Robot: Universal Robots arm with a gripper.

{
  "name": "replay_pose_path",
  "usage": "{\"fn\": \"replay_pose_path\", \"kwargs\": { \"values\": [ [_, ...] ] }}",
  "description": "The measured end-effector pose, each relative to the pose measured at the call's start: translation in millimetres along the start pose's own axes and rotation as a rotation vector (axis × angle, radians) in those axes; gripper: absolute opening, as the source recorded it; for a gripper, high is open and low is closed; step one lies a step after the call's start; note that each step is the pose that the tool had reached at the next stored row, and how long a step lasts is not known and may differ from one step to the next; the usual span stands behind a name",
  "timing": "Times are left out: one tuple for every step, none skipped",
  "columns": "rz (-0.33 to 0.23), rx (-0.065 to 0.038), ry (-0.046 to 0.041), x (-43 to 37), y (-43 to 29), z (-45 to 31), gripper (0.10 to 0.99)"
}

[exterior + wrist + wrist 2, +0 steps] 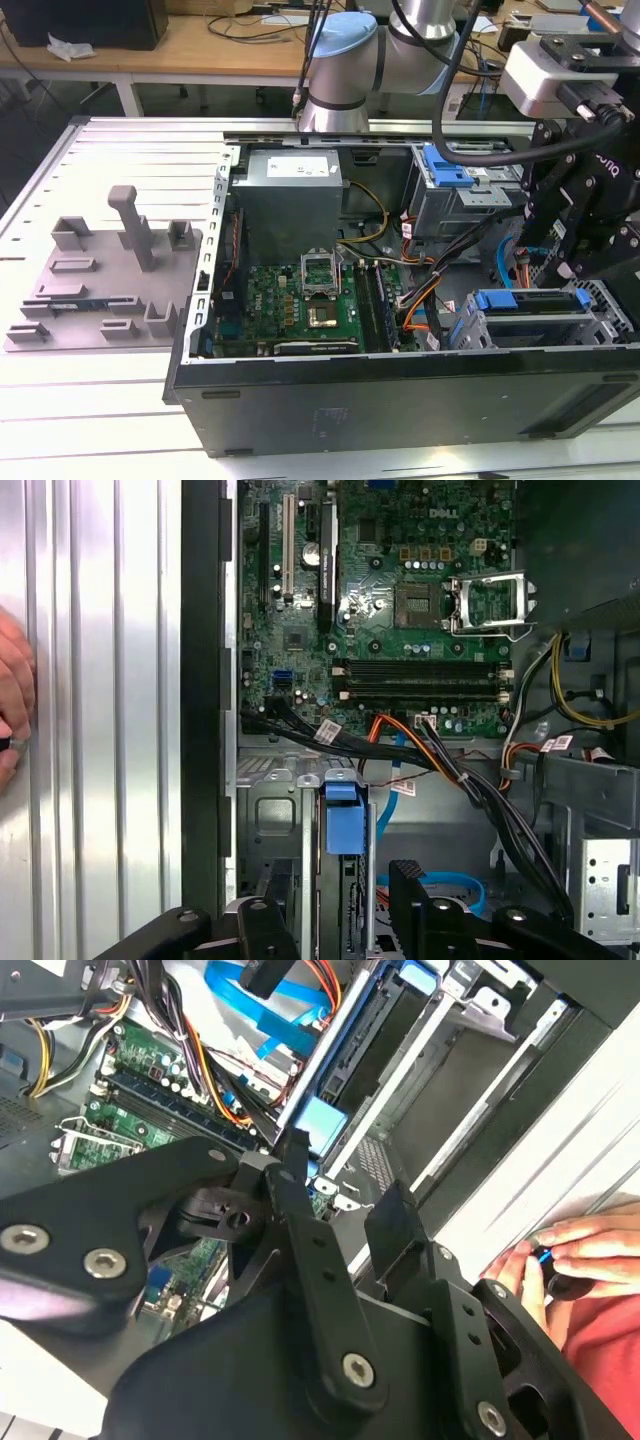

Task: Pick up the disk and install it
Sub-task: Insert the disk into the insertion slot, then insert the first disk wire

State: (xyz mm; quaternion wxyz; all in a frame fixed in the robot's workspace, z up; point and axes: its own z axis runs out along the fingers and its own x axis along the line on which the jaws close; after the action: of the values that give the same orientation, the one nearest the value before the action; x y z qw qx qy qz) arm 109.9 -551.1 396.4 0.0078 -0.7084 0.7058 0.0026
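Hovering with gripper over open PC case on ribbed metal table, jaws spread, gripping nothing. Seeing disk slotted in drive cage at case's corner, exterior view's right. Seeing wooden benches behind.

The disk is standing on edge inside the drive cage at the exterior view's right of the open computer case, with blue carrier rails showing at both ends.
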Motion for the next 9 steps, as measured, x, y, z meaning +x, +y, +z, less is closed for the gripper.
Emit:
{"fn": "replay_pose_path", "kwargs": {
  "values": [
    [0.000,0.000,-0.0001,0.0,0.0,0.0,0.506],
    [0.000,0.000,-0.0001,0.0,0.0,0.0,0.506],
    [0.000,0.000,-0.0001,0.0,0.0,0.0,0.506],
    [0.000,0.000,-0.0001,0.0,0.0,0.1,0.506],
    [0.000,0.000,-0.0001,0.1,0.0,0.0,0.506],
    [0.000,0.000,0.0000,0.1,0.0,0.0,0.506],
    [0.000,0.000,0.0000,0.1,0.0,0.0,0.506],
    [0.000,0.000,-0.0001,0.2,0.0,0.1,0.506],
    [0.000,0.000,-0.0001,0.2,0.0,0.0,0.506]
  ]
}}
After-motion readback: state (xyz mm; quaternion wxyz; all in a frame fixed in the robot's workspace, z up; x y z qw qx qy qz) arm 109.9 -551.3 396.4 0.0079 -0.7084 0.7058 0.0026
